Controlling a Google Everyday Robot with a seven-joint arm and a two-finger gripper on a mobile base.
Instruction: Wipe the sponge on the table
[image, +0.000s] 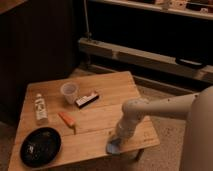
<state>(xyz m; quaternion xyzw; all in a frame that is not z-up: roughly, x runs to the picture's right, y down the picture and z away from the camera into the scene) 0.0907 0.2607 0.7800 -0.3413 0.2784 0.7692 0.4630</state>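
Note:
The blue sponge (113, 148) lies flat near the front right edge of the light-brown wooden table (110, 100). My gripper (117, 140) comes down on it from the white arm that enters at the right, and presses on the sponge's top. Most of the sponge is hidden under the gripper, and only a blue corner shows.
A clear cup (69, 92) and a black-and-white block (87, 99) stand mid-table. An orange carrot-like object (67, 119) lies left of centre. A bottle (40, 109) lies at the left, and a black plate (40, 146) sits at the front left corner.

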